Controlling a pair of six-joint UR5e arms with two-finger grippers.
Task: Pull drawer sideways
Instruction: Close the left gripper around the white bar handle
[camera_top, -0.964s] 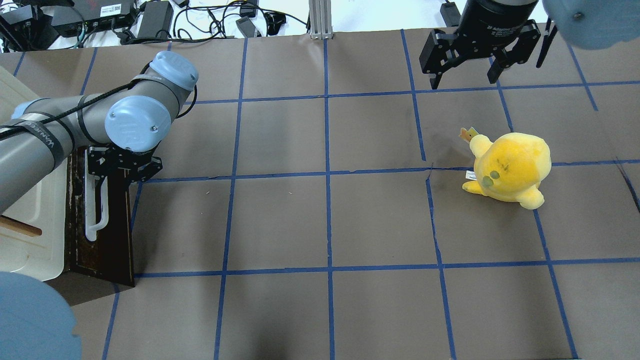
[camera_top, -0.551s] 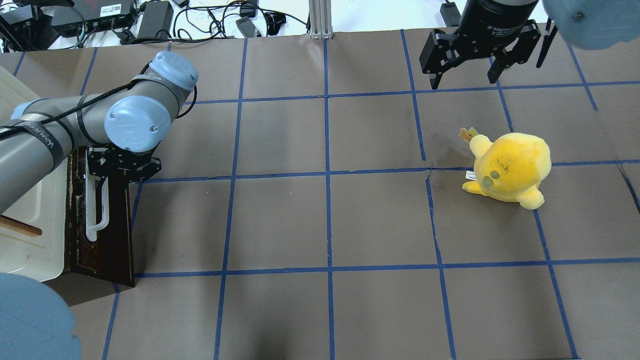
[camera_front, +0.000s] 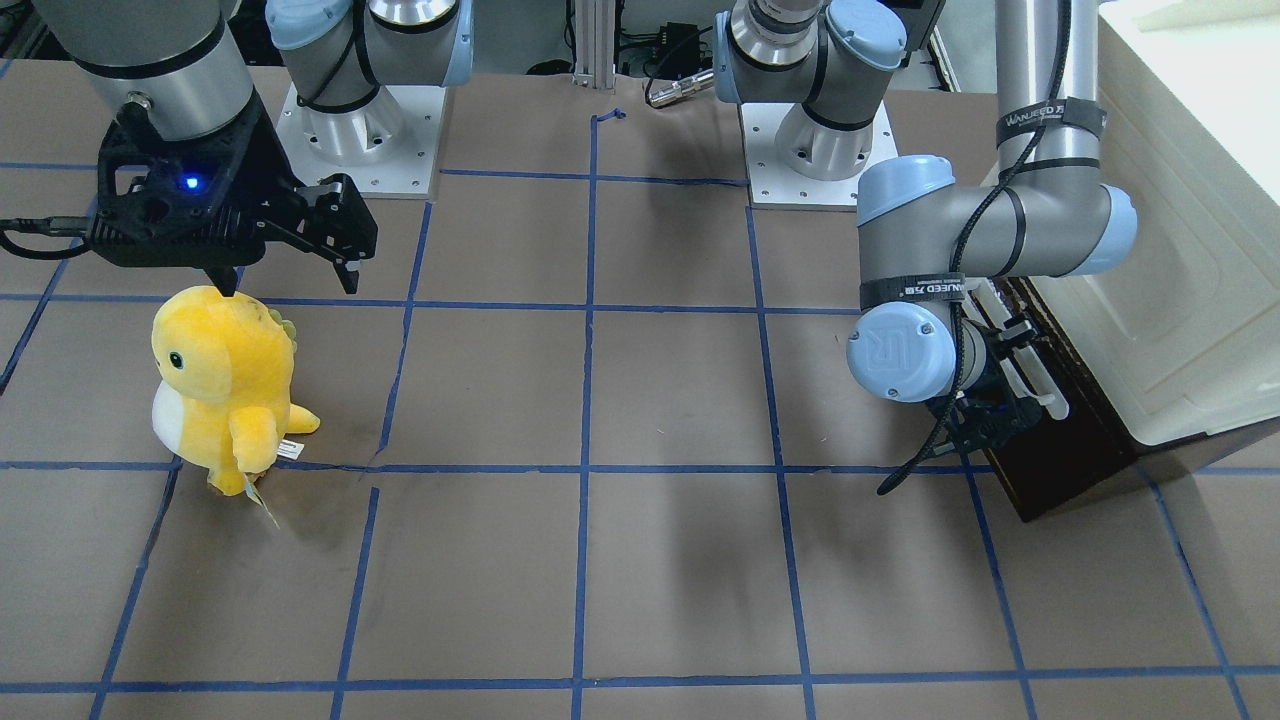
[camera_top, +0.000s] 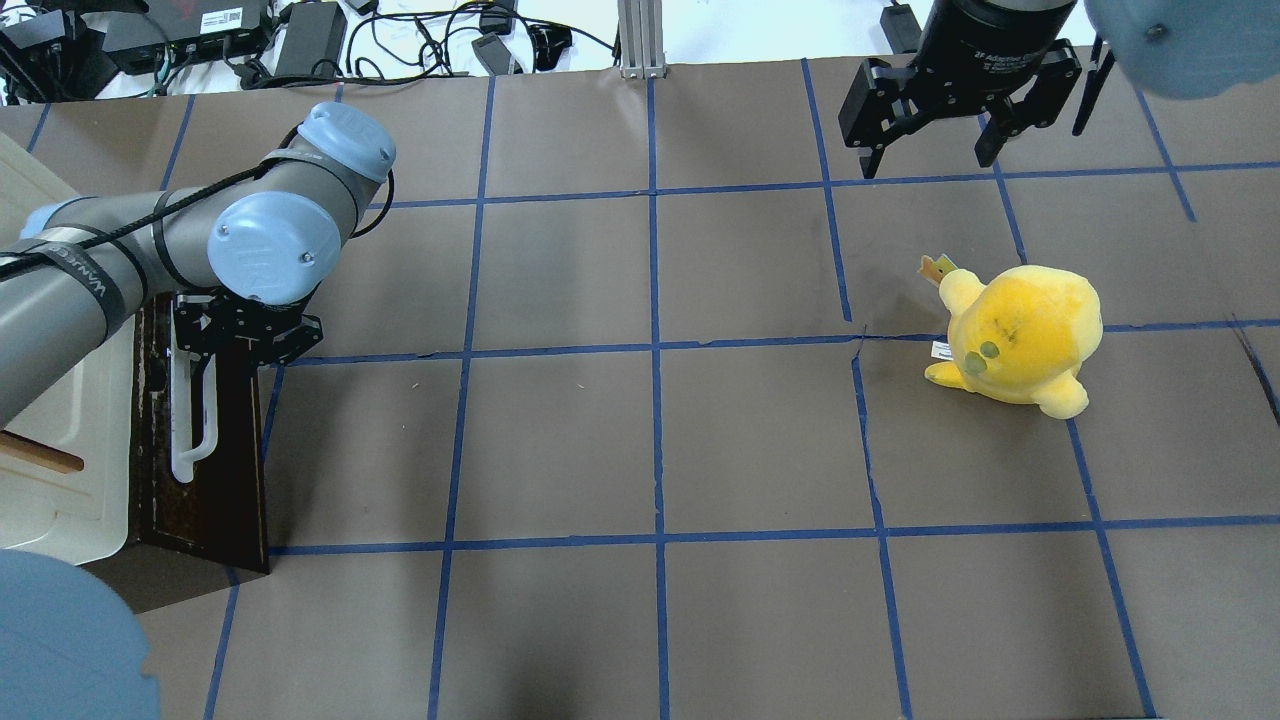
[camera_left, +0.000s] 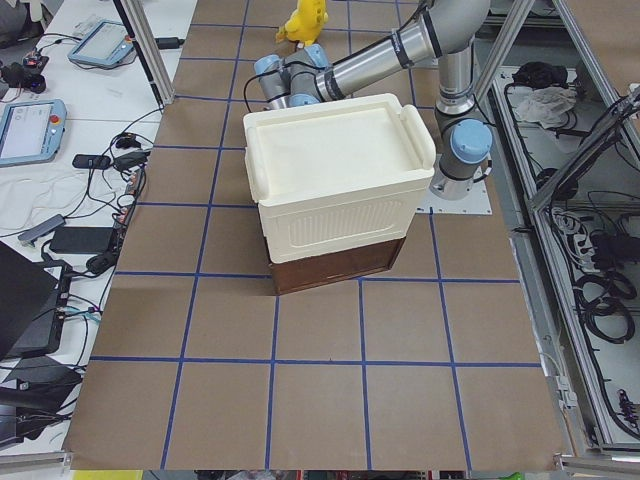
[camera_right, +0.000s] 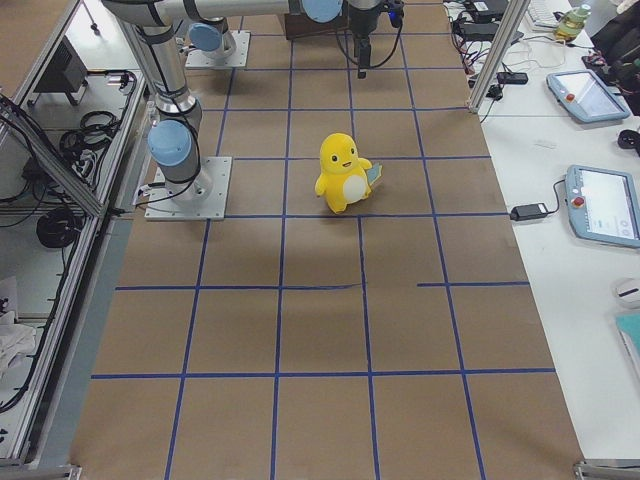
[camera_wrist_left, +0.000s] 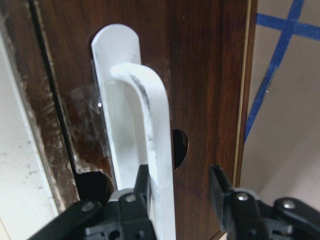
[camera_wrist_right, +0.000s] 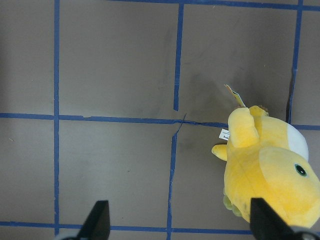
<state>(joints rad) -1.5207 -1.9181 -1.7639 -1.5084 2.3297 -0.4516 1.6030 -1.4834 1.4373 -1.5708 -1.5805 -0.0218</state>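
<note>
The drawer's dark brown front panel (camera_top: 230, 470) with its long white bar handle (camera_top: 190, 420) stands at the table's left edge, under the cream-white cabinet body (camera_top: 60, 460). The pale inner box does not show. My left gripper (camera_top: 200, 360) is at the handle's far end. In the left wrist view the handle (camera_wrist_left: 145, 125) runs between the fingers of my left gripper (camera_wrist_left: 180, 185), close to the left finger (camera_wrist_left: 142, 185), with a gap to the other; the jaws are open. My right gripper (camera_top: 927, 160) is open and empty, high at the far right.
A yellow plush toy (camera_top: 1020, 335) stands on the right half of the brown, blue-taped table, just below the right gripper (camera_front: 287, 278). Cables and power bricks (camera_top: 300, 40) lie beyond the far edge. The cabinet (camera_front: 1180, 250) fills the left end of the table.
The left arm's wrist has stayed still at the handle. The drawer front and the right arm have not visibly moved.
</note>
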